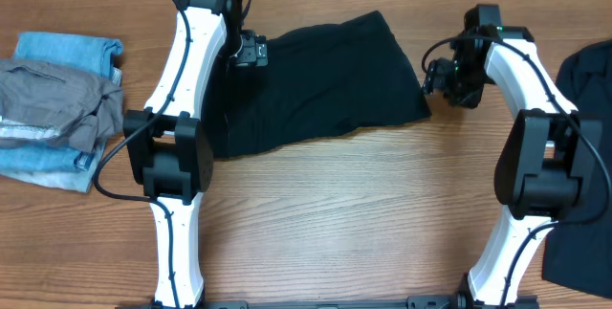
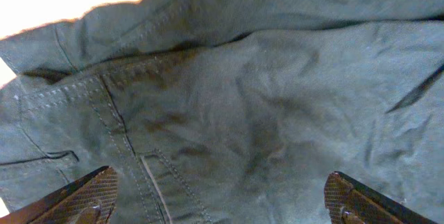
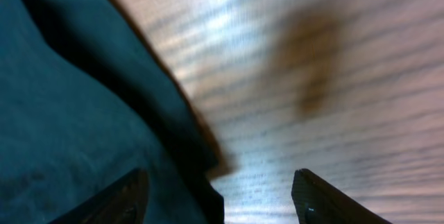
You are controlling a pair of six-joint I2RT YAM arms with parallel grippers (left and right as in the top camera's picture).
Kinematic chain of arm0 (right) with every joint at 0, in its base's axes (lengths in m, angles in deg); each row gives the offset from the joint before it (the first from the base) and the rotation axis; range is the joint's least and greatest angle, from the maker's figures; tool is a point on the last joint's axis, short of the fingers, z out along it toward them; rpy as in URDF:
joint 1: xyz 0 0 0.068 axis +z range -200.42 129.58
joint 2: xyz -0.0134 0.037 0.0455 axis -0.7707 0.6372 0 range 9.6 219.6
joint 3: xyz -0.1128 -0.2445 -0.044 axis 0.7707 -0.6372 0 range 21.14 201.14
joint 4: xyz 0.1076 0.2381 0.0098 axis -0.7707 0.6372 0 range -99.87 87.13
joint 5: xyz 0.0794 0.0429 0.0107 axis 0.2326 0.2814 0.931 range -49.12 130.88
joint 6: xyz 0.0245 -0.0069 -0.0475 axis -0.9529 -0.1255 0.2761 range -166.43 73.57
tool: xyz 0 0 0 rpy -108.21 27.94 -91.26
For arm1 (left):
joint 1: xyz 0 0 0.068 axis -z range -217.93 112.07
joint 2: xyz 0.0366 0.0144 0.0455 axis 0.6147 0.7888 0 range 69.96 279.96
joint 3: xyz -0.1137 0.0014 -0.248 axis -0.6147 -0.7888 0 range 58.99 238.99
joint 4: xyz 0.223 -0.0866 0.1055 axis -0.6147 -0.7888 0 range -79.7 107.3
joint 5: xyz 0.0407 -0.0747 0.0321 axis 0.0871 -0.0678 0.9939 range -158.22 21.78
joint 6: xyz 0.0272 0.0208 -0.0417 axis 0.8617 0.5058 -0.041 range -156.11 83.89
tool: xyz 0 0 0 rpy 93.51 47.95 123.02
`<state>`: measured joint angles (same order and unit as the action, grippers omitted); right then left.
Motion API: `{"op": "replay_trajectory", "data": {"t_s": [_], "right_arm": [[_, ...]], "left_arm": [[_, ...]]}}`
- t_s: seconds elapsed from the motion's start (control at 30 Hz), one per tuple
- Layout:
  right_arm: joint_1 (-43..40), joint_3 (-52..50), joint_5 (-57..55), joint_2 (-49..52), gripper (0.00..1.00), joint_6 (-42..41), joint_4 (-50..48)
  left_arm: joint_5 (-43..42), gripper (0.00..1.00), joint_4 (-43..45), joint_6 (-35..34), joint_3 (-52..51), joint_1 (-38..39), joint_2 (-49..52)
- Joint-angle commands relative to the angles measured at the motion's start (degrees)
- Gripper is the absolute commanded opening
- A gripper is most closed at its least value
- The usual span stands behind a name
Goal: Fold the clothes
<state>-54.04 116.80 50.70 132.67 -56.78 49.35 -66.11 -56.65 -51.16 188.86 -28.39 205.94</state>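
A black shorts-like garment (image 1: pixel 316 79) lies spread flat at the back middle of the table. My left gripper (image 1: pixel 251 53) is open over its back left part; the left wrist view shows its fingers (image 2: pixel 222 196) wide apart above stitched black fabric (image 2: pixel 243 99). My right gripper (image 1: pixel 438 77) is open at the garment's right edge; the right wrist view shows its fingers (image 3: pixel 218 196) straddling the cloth edge (image 3: pixel 83 134), with bare wood on the right. Nothing is gripped.
A pile of grey and light blue folded clothes (image 1: pixel 57 108) sits at the left edge. Another dark garment (image 1: pixel 583 156) lies along the right edge, partly under my right arm. The wooden table (image 1: pixel 354 213) stretches in front.
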Motion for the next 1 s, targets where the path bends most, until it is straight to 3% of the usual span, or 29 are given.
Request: {"op": "replay_trajectory", "data": {"t_s": [0.0, 0.1, 0.13, 0.2, 0.23, 0.43, 0.7, 0.8, 0.93, 0.97], "right_arm": [[0.22, -4.15, 8.72, -0.63, 0.70, -0.39, -0.48], [0.22, -7.15, 13.73, -0.63, 0.70, -0.39, -2.56], [0.22, -7.32, 15.04, -0.63, 0.57, -0.39, -2.40], [0.15, -7.06, 16.39, -0.70, 0.15, -0.42, -1.64], [0.11, -6.25, 17.18, -0.72, 0.04, -0.42, -0.55], [-0.90, -0.63, 16.28, -1.09, 0.04, 0.04, 4.92], [-5.44, -0.72, 23.67, -1.22, 0.05, 7.63, -3.56], [-4.42, -0.87, 17.64, -1.11, 0.19, 7.82, -5.64], [-3.15, -1.60, 16.02, 0.13, 0.22, 7.82, -8.31], [-2.82, -1.70, 15.32, 0.46, 0.33, 7.85, -8.39]], "left_arm": [[-0.68, 0.99, 1.20, -0.83, -3.34, 0.26, -0.87], [-0.68, 0.99, 1.55, -0.81, -4.15, 0.26, -0.87], [-0.66, 0.99, 1.73, -0.81, -4.15, 0.26, -0.87], [-0.66, 0.99, 1.77, -0.81, -4.15, 0.22, -0.87], [-0.66, 0.99, 1.77, -0.79, -4.15, 0.22, -0.87], [-0.70, 0.95, 0.85, -0.83, -4.15, 0.35, -0.87], [-0.66, 0.94, 0.46, -0.83, -4.15, 3.41, -0.87], [-0.63, 0.94, 0.70, -0.81, -4.15, 3.91, -0.87], [-0.63, 0.94, 0.68, -0.81, -4.15, 3.98, -0.87], [-0.66, 0.94, 0.68, -0.81, -4.15, 3.98, -0.87]]}}
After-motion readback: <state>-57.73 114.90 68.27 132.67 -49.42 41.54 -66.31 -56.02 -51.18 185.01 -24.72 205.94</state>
